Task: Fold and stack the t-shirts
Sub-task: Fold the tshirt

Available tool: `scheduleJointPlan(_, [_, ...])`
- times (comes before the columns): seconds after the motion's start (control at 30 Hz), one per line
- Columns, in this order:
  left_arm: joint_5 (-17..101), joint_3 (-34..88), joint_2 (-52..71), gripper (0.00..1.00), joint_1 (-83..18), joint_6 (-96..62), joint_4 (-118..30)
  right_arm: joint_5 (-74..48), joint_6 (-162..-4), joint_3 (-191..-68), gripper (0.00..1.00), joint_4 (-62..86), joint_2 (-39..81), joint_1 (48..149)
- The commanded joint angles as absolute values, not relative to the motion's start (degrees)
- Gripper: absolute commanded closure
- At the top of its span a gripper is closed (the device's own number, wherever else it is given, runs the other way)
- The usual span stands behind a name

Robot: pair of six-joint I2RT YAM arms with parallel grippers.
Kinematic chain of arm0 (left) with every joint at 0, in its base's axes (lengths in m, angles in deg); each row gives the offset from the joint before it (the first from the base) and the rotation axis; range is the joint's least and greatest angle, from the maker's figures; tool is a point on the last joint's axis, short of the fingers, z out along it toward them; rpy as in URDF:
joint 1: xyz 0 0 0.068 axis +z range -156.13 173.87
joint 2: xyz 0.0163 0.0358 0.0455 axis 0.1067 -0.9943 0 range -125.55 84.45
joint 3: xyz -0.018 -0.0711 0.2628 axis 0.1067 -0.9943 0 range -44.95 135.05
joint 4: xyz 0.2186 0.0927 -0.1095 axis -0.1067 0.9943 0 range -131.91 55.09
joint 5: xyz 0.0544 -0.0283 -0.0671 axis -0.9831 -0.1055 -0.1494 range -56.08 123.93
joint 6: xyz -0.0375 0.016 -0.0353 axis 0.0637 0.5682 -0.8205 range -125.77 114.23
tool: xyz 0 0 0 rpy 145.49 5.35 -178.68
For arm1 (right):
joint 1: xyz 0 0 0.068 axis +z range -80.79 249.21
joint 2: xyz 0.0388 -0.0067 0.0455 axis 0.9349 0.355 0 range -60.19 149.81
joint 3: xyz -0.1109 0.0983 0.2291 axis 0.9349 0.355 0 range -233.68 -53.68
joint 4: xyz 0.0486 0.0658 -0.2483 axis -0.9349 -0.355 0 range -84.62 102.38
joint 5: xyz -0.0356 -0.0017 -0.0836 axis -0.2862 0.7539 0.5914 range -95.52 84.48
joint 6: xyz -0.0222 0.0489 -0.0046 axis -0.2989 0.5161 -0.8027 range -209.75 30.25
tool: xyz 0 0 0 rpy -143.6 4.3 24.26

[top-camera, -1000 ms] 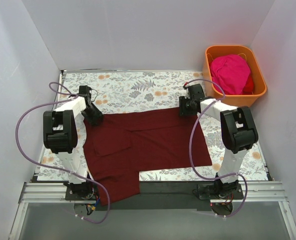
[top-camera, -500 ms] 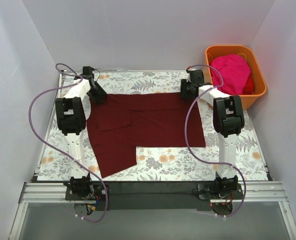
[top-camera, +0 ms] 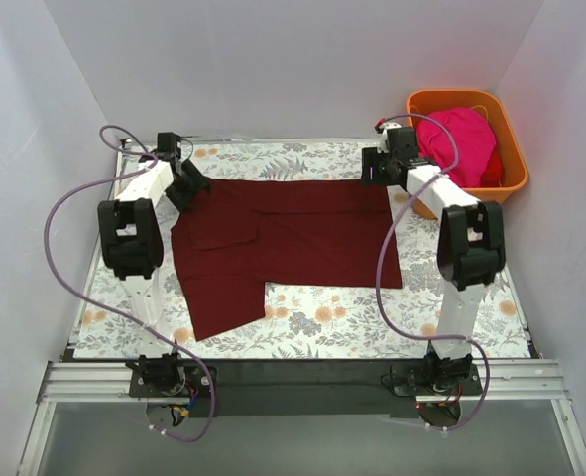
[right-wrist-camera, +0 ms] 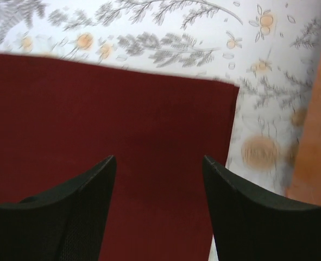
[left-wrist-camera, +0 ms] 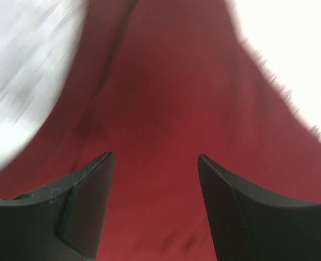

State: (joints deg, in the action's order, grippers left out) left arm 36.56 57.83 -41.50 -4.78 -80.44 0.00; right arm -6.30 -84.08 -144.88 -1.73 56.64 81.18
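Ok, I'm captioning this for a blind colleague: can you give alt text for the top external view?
A dark maroon t-shirt lies spread on a floral tablecloth, with the left gripper and right gripper above its far corners, jaws open and holding nothing. An orange tub at the far right holds a bright magenta-pink t-shirt.
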Motion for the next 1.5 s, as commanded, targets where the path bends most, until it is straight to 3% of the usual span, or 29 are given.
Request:
scheduleJointPlan(0.0, [29.54,47.98,-21.95,0.38,-4.55,-81.88,1.24,-6.40,-84.92,-137.29,0.29,-4.05,43.73,82.48])
scheduleJointPlan(0.27, [26.28,14.68,-0.90,0.48,-4.55,-83.38,1.78,-3.68,-82.63,-113.74,0.29,-7.22,22.46,85.20])
scheduleJointPlan(0.47, [28.12,4.63,2.36,0.53,-3.93,-82.59,-2.08,-5.08,-80.79,-98.97,0.32,-7.57,11.20,85.82])
scheduleJointPlan(0.9, [24.17,2.42,2.19,0.54,-0.42,-82.50,-5.87,-5.08,-79.99,-90.69,0.33,-7.66,4.67,85.82])
scheduleJointPlan(1.33, [29.88,-0.48,-2.21,0.56,-0.24,-81.18,-10.00,-3.33,-79.29,-90.42,0.33,-8.10,4.58,85.91])
scheduleJointPlan(1.4, [29.27,-0.74,-3.08,0.67,-0.24,-81.00,-9.57,-2.63,-79.20,-90.42,0.33,-8.54,4.50,85.82])
scheduleJointPlan(1.47, [29.53,-0.83,-3.44,0.86,-0.24,-81.35,-8.86,-2.10,-78.76,-90.42,0.34,-8.72,4.06,85.91])
